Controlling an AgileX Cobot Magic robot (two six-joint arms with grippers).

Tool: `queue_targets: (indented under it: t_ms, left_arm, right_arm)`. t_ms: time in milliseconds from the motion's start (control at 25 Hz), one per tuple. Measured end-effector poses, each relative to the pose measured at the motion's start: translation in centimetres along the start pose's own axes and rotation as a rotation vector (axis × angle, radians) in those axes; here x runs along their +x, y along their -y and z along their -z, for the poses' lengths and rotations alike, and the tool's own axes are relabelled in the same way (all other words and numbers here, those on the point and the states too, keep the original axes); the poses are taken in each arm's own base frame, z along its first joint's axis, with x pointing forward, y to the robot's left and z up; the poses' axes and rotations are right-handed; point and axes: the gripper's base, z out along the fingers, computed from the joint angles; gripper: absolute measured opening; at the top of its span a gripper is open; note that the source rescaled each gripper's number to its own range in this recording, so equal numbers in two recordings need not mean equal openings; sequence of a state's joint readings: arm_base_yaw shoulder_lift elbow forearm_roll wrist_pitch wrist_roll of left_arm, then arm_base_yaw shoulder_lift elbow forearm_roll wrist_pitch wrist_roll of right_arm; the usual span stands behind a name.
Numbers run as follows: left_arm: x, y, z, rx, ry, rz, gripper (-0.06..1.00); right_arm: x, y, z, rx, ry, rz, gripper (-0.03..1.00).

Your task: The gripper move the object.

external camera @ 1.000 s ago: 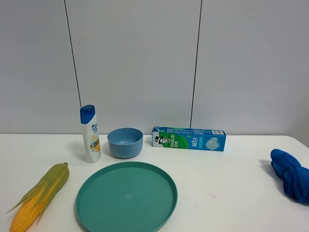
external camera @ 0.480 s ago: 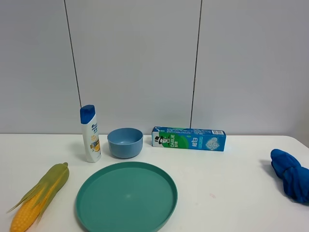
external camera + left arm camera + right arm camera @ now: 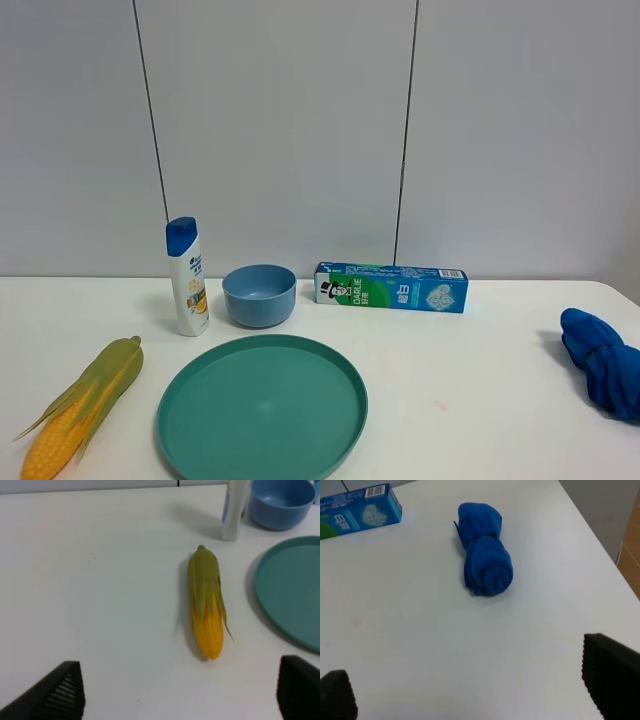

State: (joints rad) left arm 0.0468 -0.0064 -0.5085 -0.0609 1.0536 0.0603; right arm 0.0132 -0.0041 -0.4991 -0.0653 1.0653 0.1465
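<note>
Exterior high: frontal, facing wall, whole table [image 3: 480, 400]. Left wrist: close above corn [image 3: 206, 602], shared. Right wrist: close above blue cloth [image 3: 484, 548], shared.

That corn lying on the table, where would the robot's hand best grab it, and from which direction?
Probably from straight above, closing across the middle of the corn. It lies flat on the table with bare space on both long sides, and its husked middle looks thickest. The left hand is open and nearest.

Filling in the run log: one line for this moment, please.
left gripper open over corn | right gripper open over blue cloth | plate bare
</note>
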Motion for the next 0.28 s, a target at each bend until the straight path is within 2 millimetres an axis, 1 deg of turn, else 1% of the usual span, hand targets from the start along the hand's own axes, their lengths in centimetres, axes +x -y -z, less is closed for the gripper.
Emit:
queue_targets:
  t_ms: [280]
  left_arm:
    - [0.00, 0.00, 0.00, 0.000, 0.000, 0.000, 1.00]
  right_arm:
    - [0.00, 0.00, 0.00, 0.000, 0.000, 0.000, 0.90]
